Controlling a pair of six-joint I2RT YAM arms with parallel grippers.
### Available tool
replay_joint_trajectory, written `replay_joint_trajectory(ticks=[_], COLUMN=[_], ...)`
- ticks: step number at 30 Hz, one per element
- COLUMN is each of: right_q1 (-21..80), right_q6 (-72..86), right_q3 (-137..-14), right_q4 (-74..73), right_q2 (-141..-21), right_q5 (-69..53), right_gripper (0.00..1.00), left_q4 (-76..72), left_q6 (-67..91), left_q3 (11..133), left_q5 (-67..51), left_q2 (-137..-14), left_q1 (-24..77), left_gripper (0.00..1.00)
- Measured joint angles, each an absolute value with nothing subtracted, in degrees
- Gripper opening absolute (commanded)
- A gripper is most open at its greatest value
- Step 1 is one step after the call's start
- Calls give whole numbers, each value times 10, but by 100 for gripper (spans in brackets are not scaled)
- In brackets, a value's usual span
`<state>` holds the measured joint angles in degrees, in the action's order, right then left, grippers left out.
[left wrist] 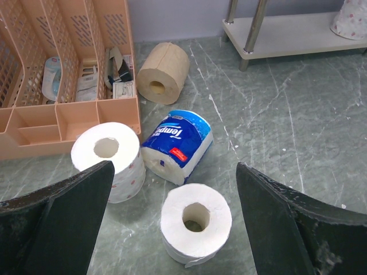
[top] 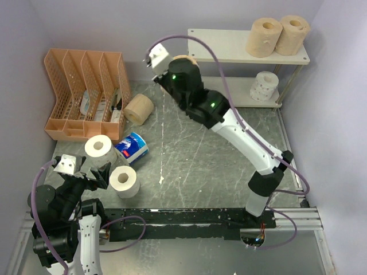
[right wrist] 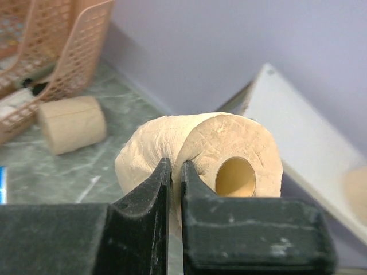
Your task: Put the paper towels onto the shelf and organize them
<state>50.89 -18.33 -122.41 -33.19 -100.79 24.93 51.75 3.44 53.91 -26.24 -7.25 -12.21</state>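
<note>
My right gripper (top: 179,64) (right wrist: 176,169) is shut on a tan roll (top: 186,59) (right wrist: 229,154), pinching its outer layers and holding it in the air left of the shelf (top: 229,44) (right wrist: 287,120). Two tan rolls (top: 277,35) stand on the top board and a dotted white roll (top: 264,86) on the lower board. My left gripper (top: 98,173) (left wrist: 175,166) is open, at the front left, short of a white roll (top: 124,181) (left wrist: 196,222). Nearby are a white roll with red dots (top: 98,147) (left wrist: 108,157), a blue-and-white wrapped roll (top: 132,147) (left wrist: 178,143) and a tan roll lying on its side (top: 139,109) (left wrist: 163,71).
An orange slotted file organizer (top: 86,94) (left wrist: 63,63) with small items stands at the back left, close to the loose rolls. The shelf's metal legs (left wrist: 255,28) stand on the grey-green tabletop. Lilac walls close in the back and sides.
</note>
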Motion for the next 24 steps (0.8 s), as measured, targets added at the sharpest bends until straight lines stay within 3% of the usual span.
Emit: replay_joint_trajectory(ticks=[7, 14, 19, 24], right_q1=[595, 489, 395, 373], right_q6=[-371, -470, -442, -410], right_q3=[-1244, -1305, -1359, -1389], right_q4=[-264, -159, -148, -139], right_q2=[-1009, -1043, -1091, -1131], right_q5=[459, 529, 547, 536], right_gripper=[0, 0, 0, 0], left_q4=[517, 517, 517, 517], left_q6=[34, 34, 34, 34], left_q3=[539, 539, 539, 539], left_q5=[-263, -263, -263, -263], left_q2=[-72, -68, -68, -68], left_q1=[-122, -122, -122, -122], left_gripper=[99, 99, 99, 99])
